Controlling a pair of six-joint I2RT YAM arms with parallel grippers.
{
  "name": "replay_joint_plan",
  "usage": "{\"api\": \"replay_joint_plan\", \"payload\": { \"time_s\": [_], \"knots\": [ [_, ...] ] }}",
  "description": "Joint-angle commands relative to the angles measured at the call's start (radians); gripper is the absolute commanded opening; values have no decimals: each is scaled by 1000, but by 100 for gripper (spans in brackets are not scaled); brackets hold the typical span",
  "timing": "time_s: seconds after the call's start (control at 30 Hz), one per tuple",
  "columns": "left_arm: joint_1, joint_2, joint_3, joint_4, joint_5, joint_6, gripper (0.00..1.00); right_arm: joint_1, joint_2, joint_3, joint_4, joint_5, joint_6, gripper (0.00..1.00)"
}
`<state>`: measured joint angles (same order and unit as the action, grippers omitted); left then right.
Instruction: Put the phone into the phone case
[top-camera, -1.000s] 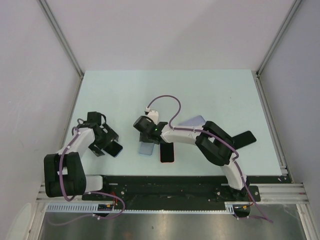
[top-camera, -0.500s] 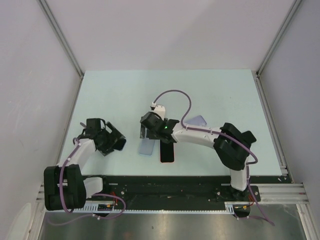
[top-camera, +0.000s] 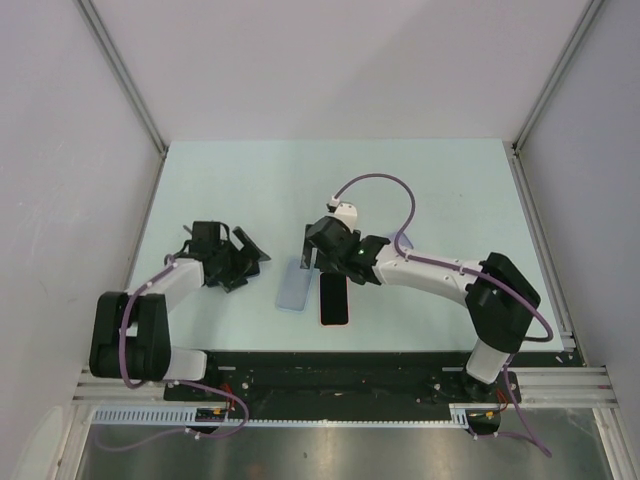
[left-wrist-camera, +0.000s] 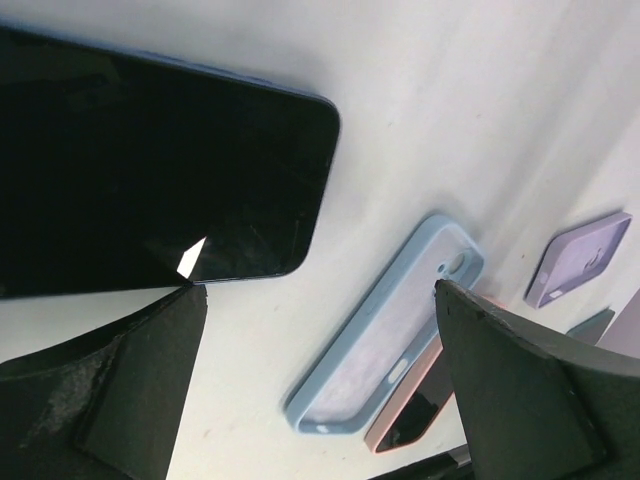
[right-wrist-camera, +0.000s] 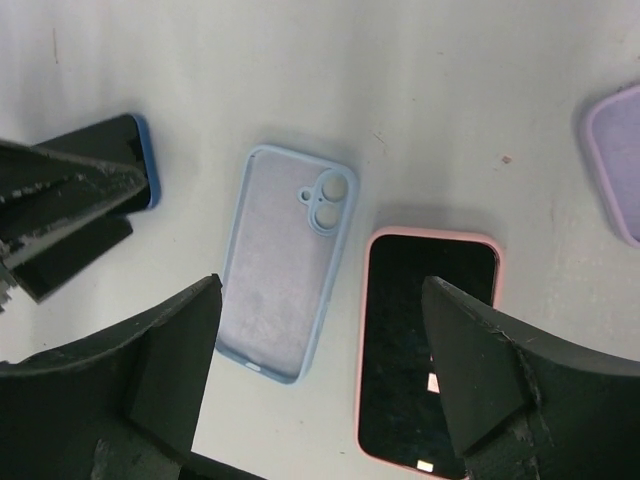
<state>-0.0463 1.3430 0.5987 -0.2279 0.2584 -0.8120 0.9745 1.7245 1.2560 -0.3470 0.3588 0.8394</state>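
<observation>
Glossy glass phone (left-wrist-camera: 150, 170), matt soft-looking blue case (right-wrist-camera: 285, 260)

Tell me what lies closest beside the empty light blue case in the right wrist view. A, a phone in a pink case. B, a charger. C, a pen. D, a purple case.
A: the phone in a pink case lies screen up right alongside the light blue case, while the purple case sits farther off at the picture's edge.

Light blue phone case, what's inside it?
The light blue phone case lies open side up and empty: only its own pale inside shows. Nothing sits in it. Whatever is underneath it is covered.
</observation>
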Motion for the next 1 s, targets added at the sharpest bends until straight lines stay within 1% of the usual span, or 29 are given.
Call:
{"api": "replay_joint_plan", "payload": {
  "time_s": [0.0, 0.2, 0.3, 0.37, 0.4, 0.43, 0.47, 0.5, 0.53, 0.6, 0.63, 0.67, 0.7, 0.77, 0.8, 0.87, 0.9, 0.97],
  "knots": [
    [-26, 92, 123, 59, 18, 28, 100, -13, -63, -23, 11, 29, -14, 85],
    [-27, 179, 280, 0, 35, 100, 100, -25, -85, -40, 14, 29, -25, 84],
    [-15, 206, 367, -63, 32, 172, 100, -25, -95, -41, 14, 26, -26, 84],
    [6, 228, 418, -132, 9, 207, 100, -23, -105, -41, 19, 23, -29, 84],
    [16, 260, 479, -163, -23, 243, 99, -23, -109, -44, 22, 22, -31, 84],
    [38, 283, 510, -232, -37, 257, 97, -23, -112, -44, 25, 20, -34, 84],
    [43, 326, 536, -258, -45, 272, 94, -23, -117, -44, 26, 14, -36, 83],
    [89, 347, 580, -278, -51, 302, 88, -23, -124, -44, 29, 12, -39, 83],
    [104, 370, 601, -327, -83, 309, 85, -22, -129, -46, 28, 11, -39, 83],
    [150, 415, 618, -346, -93, 338, 80, -22, -141, -47, 29, 6, -45, 83],
    [164, 427, 618, -346, -106, 344, 75, -22, -147, -52, 29, 5, -43, 83],
    [178, 444, 618, -356, -111, 344, 68, -22, -152, -55, 32, 5, -45, 83],
    [192, 452, 618, -358, -110, 344, 53, -20, -157, -56, 36, 5, -46, 83],
    [218, 459, 616, -361, -111, 346, 42, -22, -167, -61, 49, -1, -48, 83],
    [224, 462, 618, -369, -122, 344, 31, -23, -169, -61, 52, -4, -49, 83],
    [224, 484, 625, -389, -171, 344, 21, -20, -174, -61, 57, -15, -49, 83],
    [223, 496, 641, -404, -183, 346, 11, -20, -175, -61, 59, -17, -49, 83],
    [223, 530, 648, -442, -192, 349, 1, -20, -178, -63, 62, -20, -48, 83]
  ]
}}
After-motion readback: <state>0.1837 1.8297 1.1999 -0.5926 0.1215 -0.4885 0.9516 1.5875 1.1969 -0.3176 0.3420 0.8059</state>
